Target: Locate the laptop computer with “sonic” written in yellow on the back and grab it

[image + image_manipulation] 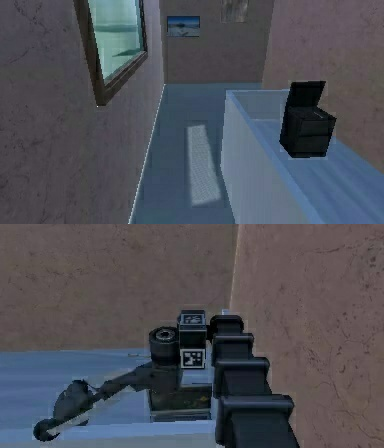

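Note:
A dark boxy thing (305, 124) with a raised flap on top stands on a pale blue counter (262, 118) at the forward view's right. I can make out no yellow writing on it. In the arm side view the arm (245, 384) rises from the bottom edge with its two white marker squares (193, 338) at the far end. The gripper (58, 414) reaches down-left from them over a pale blue surface (60, 369). Only that bare surface lies behind its fingers (100, 390), so it holds nothing. A dark block (180, 400) sits under the wrist.
A narrow hallway with a blue floor (185, 150) runs ahead between a brown wall and the counter. A large framed picture (112, 40) hangs on the left wall and a small one (183, 26) on the end wall. Brown walls (310, 294) close off the arm side.

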